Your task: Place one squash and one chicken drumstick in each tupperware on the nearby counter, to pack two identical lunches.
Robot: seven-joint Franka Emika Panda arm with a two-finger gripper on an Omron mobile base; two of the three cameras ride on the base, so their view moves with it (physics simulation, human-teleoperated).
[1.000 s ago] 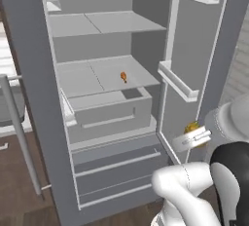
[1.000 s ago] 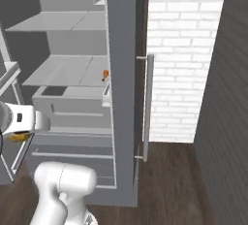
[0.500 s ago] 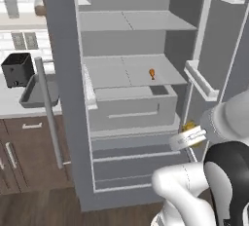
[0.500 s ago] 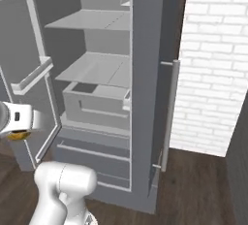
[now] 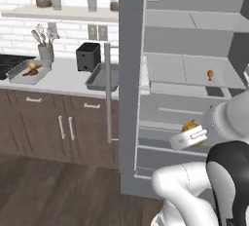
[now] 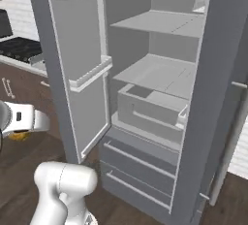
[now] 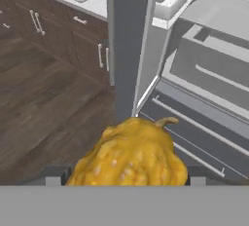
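the gripper (image 7: 126, 178) held a bumpy yellow squash (image 7: 130, 157), stem pointing away toward the open fridge (image 5: 194, 74); grey tupperware (image 5: 102, 79) sat on the bench (image 5: 63, 79), left.

base views flank the arm, sharing open fridge (image 5: 189, 74), hand view close
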